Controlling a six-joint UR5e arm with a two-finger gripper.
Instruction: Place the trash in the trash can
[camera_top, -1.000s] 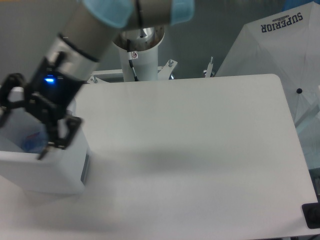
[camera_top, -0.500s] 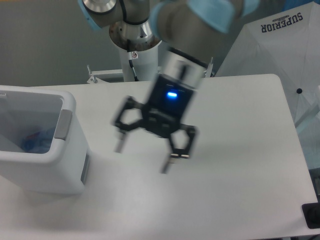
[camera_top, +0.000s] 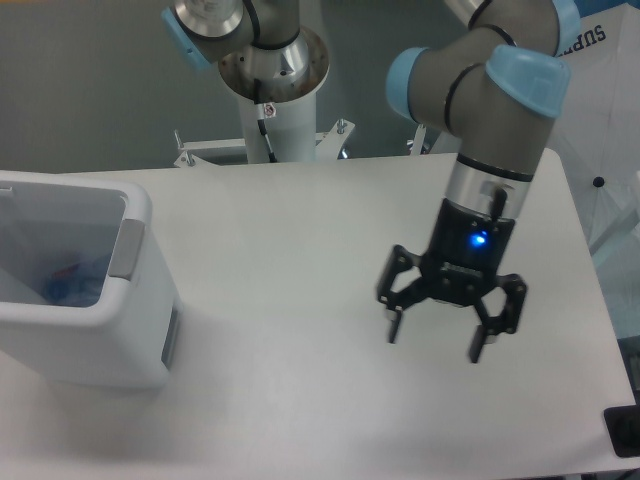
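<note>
Fixed camera, 1 view. Trash can (camera_top: 135, 250) sits at the table's (camera_top: 300, 400) left edge, mouth up, long axis running off-frame left; its left part is cut off. Inside, a blue-and-red patch (camera_top: 70, 280) shows through the open mouth, probably the bottle; its axis unreadable. Wrapper not discernible. Gripper (camera_top: 435, 340) hangs over the table's right half, well apart from the can, fingers spread wide, nothing held.

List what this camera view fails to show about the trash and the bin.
- Trash can: its left side is cut off by the frame edge.
- Bin contents: only a blurry blue-and-red patch shows; the near wall hides the rest.
- Wrapper: not visible anywhere.
- Gripper: open, empty.
</note>
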